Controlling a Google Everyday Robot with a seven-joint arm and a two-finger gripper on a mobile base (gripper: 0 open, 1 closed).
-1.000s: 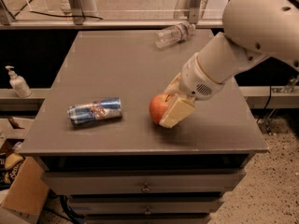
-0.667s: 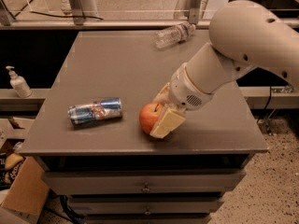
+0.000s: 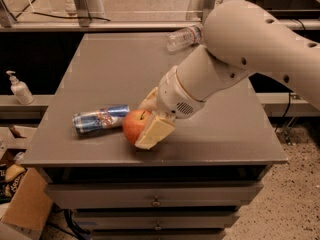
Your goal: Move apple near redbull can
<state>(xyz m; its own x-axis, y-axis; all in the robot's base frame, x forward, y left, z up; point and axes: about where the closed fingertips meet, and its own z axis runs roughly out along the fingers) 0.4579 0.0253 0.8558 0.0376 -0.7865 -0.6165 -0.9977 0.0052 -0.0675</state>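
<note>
The red-orange apple (image 3: pixel 134 125) sits low over the grey table's (image 3: pixel 115 64) front part, held between the cream fingers (image 3: pixel 154 133) of my gripper (image 3: pixel 145 119). The gripper is shut on the apple, one finger in front of it and one behind. The redbull can (image 3: pixel 100 119), blue and silver, lies on its side just left of the apple, its right end almost touching the apple. My white arm reaches in from the upper right.
A clear plastic water bottle (image 3: pixel 182 36) lies on its side at the table's back edge, partly behind my arm. A soap dispenser (image 3: pixel 20 90) stands on a shelf at left. Drawers (image 3: pixel 155 196) sit under the tabletop. A cardboard box (image 3: pixel 22 204) is at the lower left.
My gripper has carried the apple leftward across the table's front, from well right of the redbull can to right beside its end. The can and bottle have stayed put.
</note>
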